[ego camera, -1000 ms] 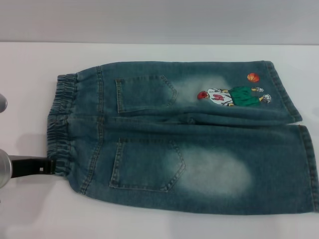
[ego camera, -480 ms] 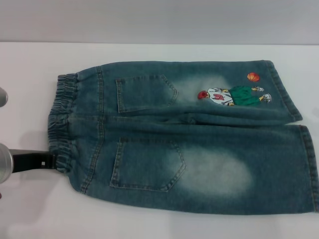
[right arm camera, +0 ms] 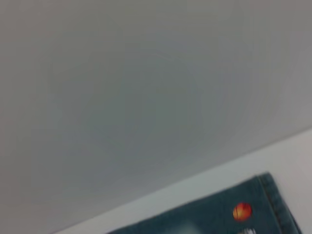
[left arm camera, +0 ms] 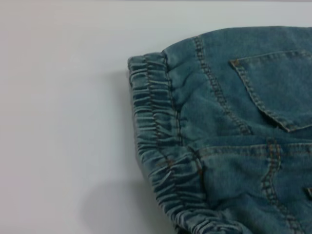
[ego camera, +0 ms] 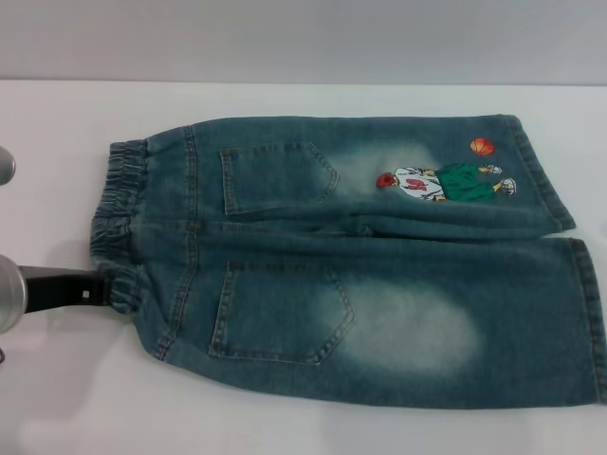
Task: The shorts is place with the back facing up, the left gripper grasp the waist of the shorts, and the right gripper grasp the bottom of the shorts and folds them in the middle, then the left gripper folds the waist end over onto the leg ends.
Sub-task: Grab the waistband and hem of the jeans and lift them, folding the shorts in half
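The shorts (ego camera: 360, 261) are laid flat, back side up — blue-green washed denim with pale faded patches and two back pockets. The waist of the shorts (ego camera: 119, 227), a gathered ruffled elastic band, is turned toward the left gripper (ego camera: 95, 292), whose black tip is seen touching the band's near corner. The bottom of the shorts (ego camera: 569, 275) — two wide stitched hems — is found at the opposite end from the waist, with a cartoon figure and orange ball printed near the far hem.

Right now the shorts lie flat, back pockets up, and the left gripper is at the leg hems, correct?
Not quite. The head view shows the left gripper at the ruffled elastic waistband, not the leg hems. The shorts do lie flat, back pockets up.
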